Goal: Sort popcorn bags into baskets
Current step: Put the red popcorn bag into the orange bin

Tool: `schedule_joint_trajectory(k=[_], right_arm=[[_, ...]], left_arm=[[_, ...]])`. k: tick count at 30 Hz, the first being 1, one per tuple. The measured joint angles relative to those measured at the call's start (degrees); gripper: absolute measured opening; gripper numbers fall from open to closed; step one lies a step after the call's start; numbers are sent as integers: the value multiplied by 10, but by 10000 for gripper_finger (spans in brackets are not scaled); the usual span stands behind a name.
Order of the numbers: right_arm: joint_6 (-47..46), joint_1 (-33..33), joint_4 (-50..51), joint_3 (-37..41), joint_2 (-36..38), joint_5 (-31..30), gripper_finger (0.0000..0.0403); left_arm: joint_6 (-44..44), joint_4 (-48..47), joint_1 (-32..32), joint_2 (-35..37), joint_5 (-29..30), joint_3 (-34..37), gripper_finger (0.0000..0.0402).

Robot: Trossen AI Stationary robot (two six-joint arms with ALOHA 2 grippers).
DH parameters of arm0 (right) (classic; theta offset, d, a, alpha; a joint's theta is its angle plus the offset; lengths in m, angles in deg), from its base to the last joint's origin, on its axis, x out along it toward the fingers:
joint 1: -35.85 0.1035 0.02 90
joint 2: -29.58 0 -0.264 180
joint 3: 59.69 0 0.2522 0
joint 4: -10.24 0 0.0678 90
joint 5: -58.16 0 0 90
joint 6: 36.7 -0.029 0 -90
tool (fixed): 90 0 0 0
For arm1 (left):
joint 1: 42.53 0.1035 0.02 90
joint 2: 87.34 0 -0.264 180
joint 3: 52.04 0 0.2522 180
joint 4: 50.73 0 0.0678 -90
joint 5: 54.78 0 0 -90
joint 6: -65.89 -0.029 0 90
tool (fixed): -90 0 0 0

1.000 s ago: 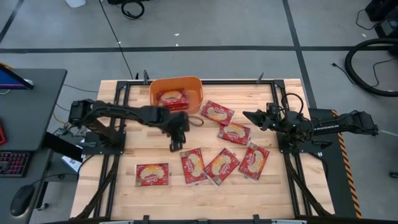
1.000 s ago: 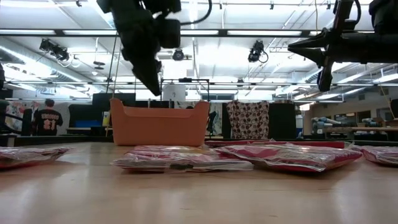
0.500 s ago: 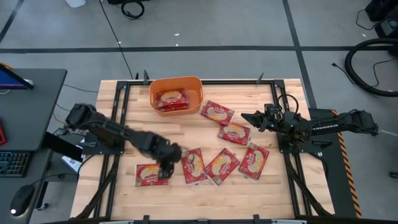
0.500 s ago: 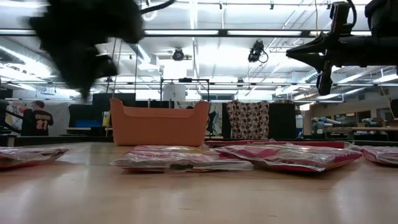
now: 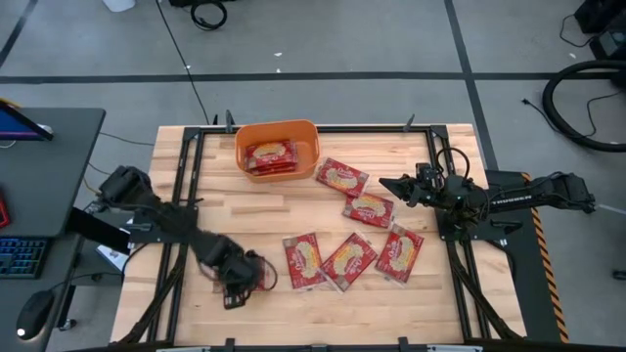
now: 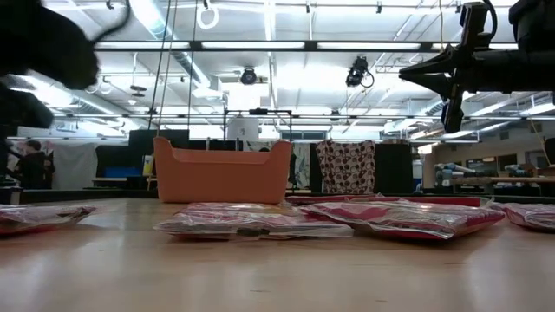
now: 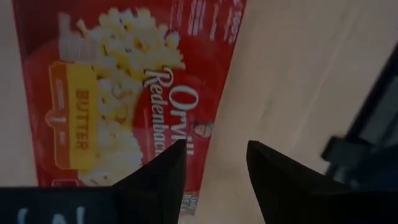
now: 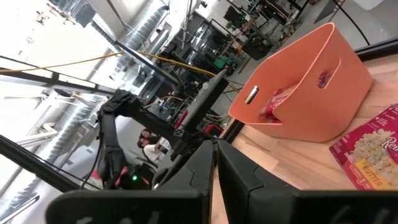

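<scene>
Fingers (image 7: 211,168) of the left gripper (image 5: 238,281) stand parted over a popcorn bag (image 7: 124,87) lying flat at the worktop's (image 5: 411,293) front left, gripping nothing. Behind sits the orange basket (image 5: 277,137) with one bag (image 5: 270,156) inside. Five more bags (image 5: 349,260) lie mid-worktop. Right gripper (image 5: 388,182) hangs closed and empty above them.

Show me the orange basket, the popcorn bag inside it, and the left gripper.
orange basket (image 5: 241,140): high view, left rim.
popcorn bag (image 5: 271,155): high view, middle of the bag.
left gripper (image 7: 214,165): left wrist view, gap between fingertips.
</scene>
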Motion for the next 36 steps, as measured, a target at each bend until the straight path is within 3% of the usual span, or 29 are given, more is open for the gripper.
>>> schedule_joint_trajectory(k=[7,16,22,25,29,36], right_arm=[[5,-4,0,0,0,0,28],[-2,-16,0,0,0,0,28],[1,-16,1,0,0,-1,28],[9,-16,3,0,0,-2,28],[9,-16,4,0,0,-2,28],[9,-16,4,0,0,-4,28]], left_arm=[[98,-3,-105,0,100,0,175],[213,-27,-132,-2,88,-20,169],[171,-121,-136,-6,197,-115,140],[113,-130,-145,-26,253,-127,129],[100,-108,-153,-66,240,-121,131],[100,-115,-141,-110,223,-120,183]])
